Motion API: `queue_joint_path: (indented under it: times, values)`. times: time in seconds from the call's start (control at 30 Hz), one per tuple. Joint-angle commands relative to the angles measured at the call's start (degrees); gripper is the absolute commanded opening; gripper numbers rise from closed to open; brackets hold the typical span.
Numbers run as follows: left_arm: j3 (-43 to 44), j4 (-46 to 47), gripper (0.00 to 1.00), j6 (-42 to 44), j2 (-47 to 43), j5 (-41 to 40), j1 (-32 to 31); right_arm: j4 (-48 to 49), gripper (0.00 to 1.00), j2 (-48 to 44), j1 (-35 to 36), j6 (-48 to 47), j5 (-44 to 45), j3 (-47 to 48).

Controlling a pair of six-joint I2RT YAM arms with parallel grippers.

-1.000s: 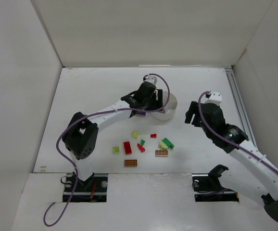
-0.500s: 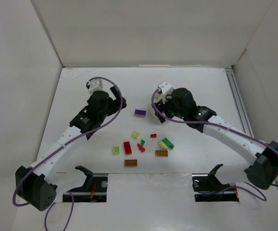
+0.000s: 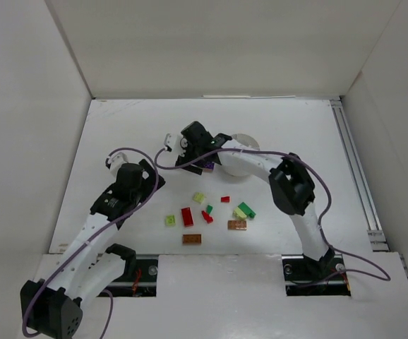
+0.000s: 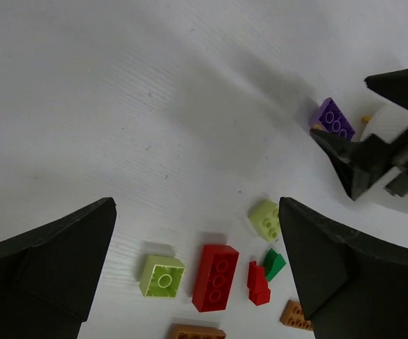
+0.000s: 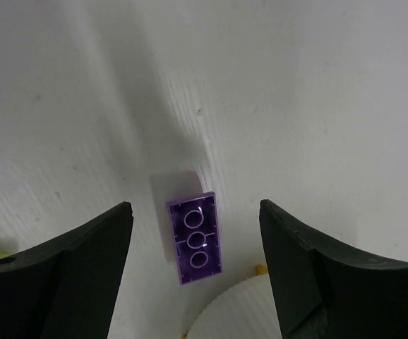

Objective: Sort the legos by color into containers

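Right tool [image 5: 194,212] swung over purple lego [image 5: 196,239] beside white dish [image 5: 236,314]; contents hidden

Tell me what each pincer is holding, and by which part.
Nothing is held. The right pincer is open astride the purple lego, which lies untouched on the table. The left pincer is open and empty.
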Motion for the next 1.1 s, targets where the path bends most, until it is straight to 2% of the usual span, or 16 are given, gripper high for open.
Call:
queue_joint_path:
  times: [0.0, 0.23, 0.33, 0.37, 0.7, 0.8, 0.83, 0.93, 0.97, 1.07]
  values:
    - [1.51, -0.99, 0.99, -1.22, -0.23, -1.17, 0.28, -5.88, 0.77, 2.59, -0.31, -4.91, 4.14, 5.77]
    - [1.51, -0.47, 0.99, -1.22, 1.53, -0.64, 0.28, -10.43, 0.77, 8.74, -2.07, -5.52, 2.74, 11.66]
    - [1.51, -0.47, 0.99, -0.69, 2.06, -0.64, 0.28, -12.55, 0.70, 11.47, -2.59, -5.52, 2.74, 13.78]
    - [1.51, -0.47, 0.99, -0.69, 2.06, -0.64, 0.28, -13.34, 0.65, 12.08, -2.59, -5.52, 2.74, 13.79]
    - [1.51, -0.47, 0.99, -0.69, 1.00, -0.64, 0.28, -16.07, 0.67, 10.77, -3.12, -4.47, 0.45, 9.93]
    - [1.51, -0.47, 0.99, -0.69, 1.00, -0.11, 0.28, -14.68, 0.49, 9.46, -3.65, -2.80, -0.77, 8.08]
    - [1.51, -0.47, 0.99, -0.69, 1.00, -0.11, 0.28, -13.62, 0.40, 8.67, -3.65, -2.28, -1.30, 8.07]
    - [1.51, -0.47, 0.99, -0.69, 1.00, -0.11, 0.28, -12.91, 0.35, 7.26, -3.65, -1.74, -4.02, 7.37]
    - [1.51, -0.47, 0.99, -0.69, 1.00, -0.11, 0.28, -12.39, 0.30, 5.86, -3.65, -1.74, -5.07, 7.37]
    - [1.51, 0.06, 0.99, -0.69, 1.00, 0.41, 0.28, -7.93, 0.26, 0.52, -3.65, -0.52, -9.73, 5.27]
